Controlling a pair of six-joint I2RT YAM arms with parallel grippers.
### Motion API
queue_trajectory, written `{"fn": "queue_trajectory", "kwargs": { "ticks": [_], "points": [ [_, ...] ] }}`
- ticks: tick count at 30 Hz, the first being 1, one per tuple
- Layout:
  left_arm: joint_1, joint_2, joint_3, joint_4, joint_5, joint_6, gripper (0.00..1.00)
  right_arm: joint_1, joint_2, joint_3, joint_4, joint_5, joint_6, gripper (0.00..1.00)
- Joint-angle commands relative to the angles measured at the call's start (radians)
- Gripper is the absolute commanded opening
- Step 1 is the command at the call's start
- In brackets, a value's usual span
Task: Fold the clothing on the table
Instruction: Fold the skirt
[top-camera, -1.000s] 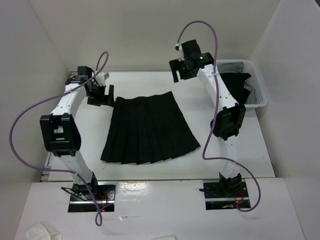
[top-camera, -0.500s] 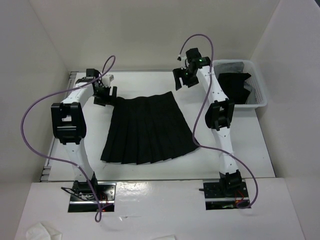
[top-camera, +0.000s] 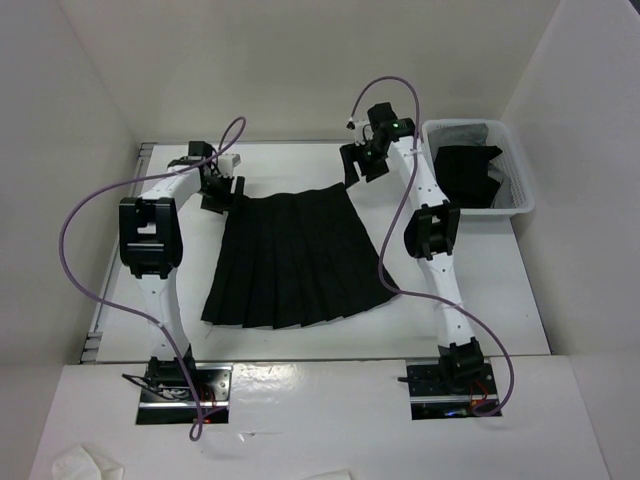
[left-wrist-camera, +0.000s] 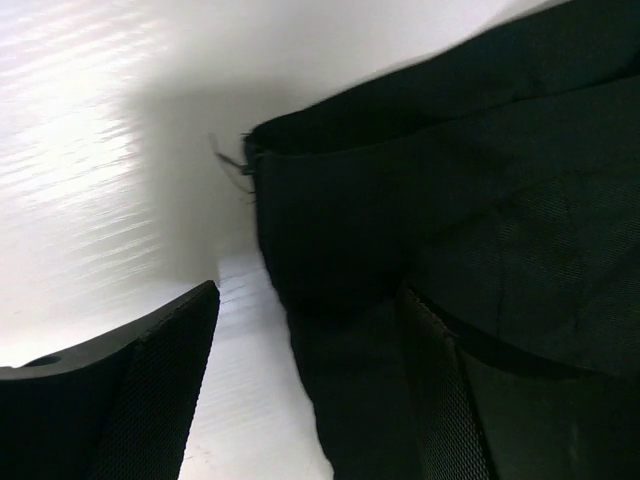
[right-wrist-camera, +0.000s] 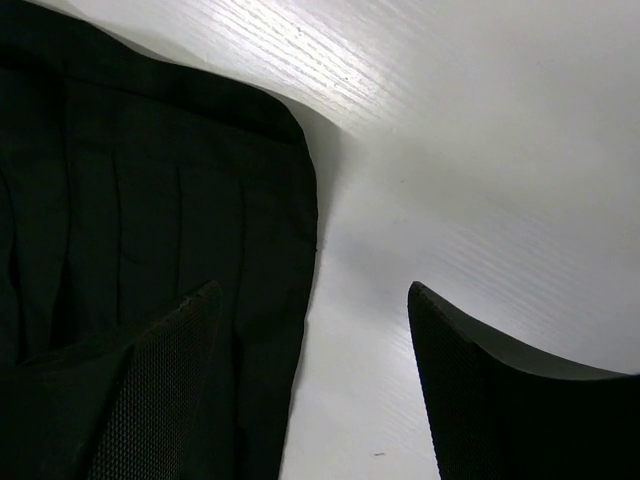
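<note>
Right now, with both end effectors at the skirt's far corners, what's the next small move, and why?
Probably lower both a touch and close. The left end effector and right end effector each stand open astride a waistband corner of the black skirt, half over cloth, half over bare table; neither grips it yet.

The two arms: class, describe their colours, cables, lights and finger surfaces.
Left arm and right arm: white links, black joint housings. A purple cable loops off each. A green light glows at the right wrist. Fingers are black with mesh-textured pads.
</note>
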Motion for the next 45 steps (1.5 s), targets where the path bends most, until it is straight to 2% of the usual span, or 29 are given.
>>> {"fn": "queue_trajectory", "kwargs": {
  "ticks": [1,10,20,32,36,39,45],
  "points": [
    [-0.020,0.012,0.047,-0.011,0.022,-0.002,0.78,0.009,0.038,0.057,-0.044,-0.047,-0.026,0.79],
    [-0.020,0.022,0.094,-0.029,0.053,0.007,0.75,0.070,0.127,0.135,-0.033,-0.047,-0.035,0.78],
    [-0.038,0.022,0.085,-0.039,0.053,0.016,0.72,0.071,0.232,0.252,-0.024,-0.093,-0.035,0.77],
    [-0.038,0.050,0.103,-0.039,0.062,0.034,0.67,0.040,0.287,0.310,0.007,-0.066,-0.035,0.75],
    [-0.038,0.059,0.113,-0.039,0.062,0.034,0.65,0.031,0.287,0.319,0.017,-0.055,-0.035,0.67],
    [-0.038,0.068,0.123,-0.039,0.062,0.043,0.62,0.031,0.296,0.319,0.017,-0.066,-0.044,0.56],
    [-0.038,0.078,0.162,-0.039,0.071,0.053,0.56,0.031,0.305,0.319,0.027,-0.076,-0.053,0.49]
  ]
}}
